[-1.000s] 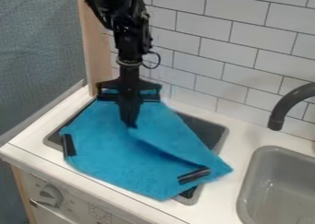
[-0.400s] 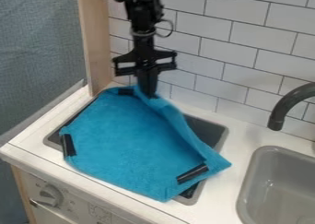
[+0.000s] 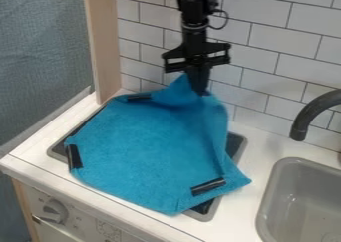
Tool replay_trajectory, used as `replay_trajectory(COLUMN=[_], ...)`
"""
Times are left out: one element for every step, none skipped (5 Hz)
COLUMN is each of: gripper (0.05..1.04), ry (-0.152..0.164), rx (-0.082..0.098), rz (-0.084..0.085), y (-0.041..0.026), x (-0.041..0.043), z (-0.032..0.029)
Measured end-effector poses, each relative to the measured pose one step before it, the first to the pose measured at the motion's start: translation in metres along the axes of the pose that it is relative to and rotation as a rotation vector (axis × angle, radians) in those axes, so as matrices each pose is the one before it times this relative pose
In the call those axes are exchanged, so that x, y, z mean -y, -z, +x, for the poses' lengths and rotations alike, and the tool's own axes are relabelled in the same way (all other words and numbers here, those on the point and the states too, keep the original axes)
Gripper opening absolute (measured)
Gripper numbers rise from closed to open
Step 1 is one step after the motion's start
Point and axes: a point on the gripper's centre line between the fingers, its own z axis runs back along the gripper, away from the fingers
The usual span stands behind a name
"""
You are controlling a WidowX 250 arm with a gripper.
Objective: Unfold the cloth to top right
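Cloth [image 3: 140, 146], its far edge pinched between my fingers [image 3: 198, 77], could slide whole instead of opening if I pull too hard.

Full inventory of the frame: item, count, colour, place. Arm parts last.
cloth: 1, blue, over the dark inset, top edge raised at the gripper
strips: 3, black, on the cloth at left, top left and bottom right
inset: 1, dark grey, in the counter under the cloth
counter: 1, white, around inset and sink
sink: 1, grey, lower right
faucet: 1, dark grey, right edge, by the sink
knob: 1, grey, front panel, lower left
front panel: 1, whitish, below the counter
post: 1, light wood, upper left
curtain: 1, grey-blue, left side
tiles: many, white, back wall
gripper: 1, black, shut on the cloth's raised top edge
arm: 1, black, top centre
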Motion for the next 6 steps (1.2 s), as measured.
replay_trajectory(gripper=[0.051, 0.051, 0.051, 0.051, 0.070, 0.160], ry=[0.0278, 0.0119, -0.0027, -0.0274, -0.0025, -0.0201], rx=[-0.0077, -0.0055, 0.0015, 0.0097, 0.0167, 0.0097], rz=[0.0012, 0.0207, 0.0218, 0.0156, 0.0116, 0.0094], y=[0.01340, 0.02081, 0.01619, 0.01213, 0.00853, 0.00145], x=[0.02629, 0.01825, 0.00988, 0.00230, 0.00867, 0.00492], z=[-0.00592, -0.00355, -0.00252, 0.00081, -0.00006, -0.00459])
